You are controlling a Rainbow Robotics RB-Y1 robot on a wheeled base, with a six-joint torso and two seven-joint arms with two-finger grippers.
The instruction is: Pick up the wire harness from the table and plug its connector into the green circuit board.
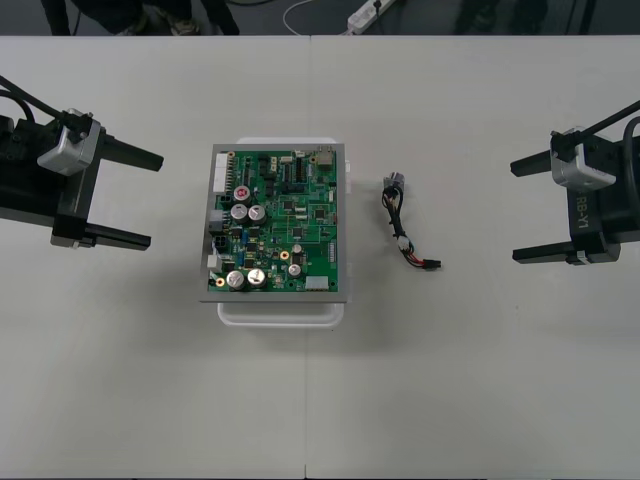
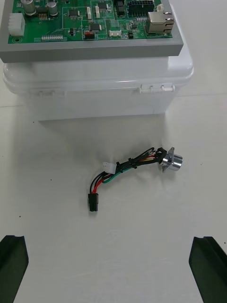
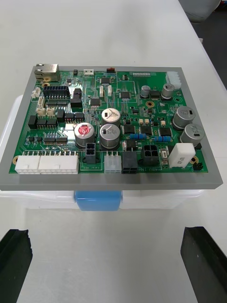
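1. The green circuit board is seen lying flat on a white base at the middle of the tabletop.
2. The wire harness is found on the tabletop to the right of the board, near it but apart from the base, and is touched by neither gripper.
3. Its round metal socket is placed at the harness's far end, level with the far half of the board.
4. Its small black plug is placed at the near end, level with the near half of the board and slightly farther out from the board than the socket; it rests on the tabletop, apart from the board.
5. Red, black and green wires are seen curving between socket and plug, with a small white connector branching off midway.
6. The left gripper is held well to the left of the board, its fingers spread wide and pointed toward the board.
7. The right gripper is held well to the right of the board, beyond the harness, its fingers likewise set wide apart and pointed toward the board, so that the harness is lying between this gripper and the board.
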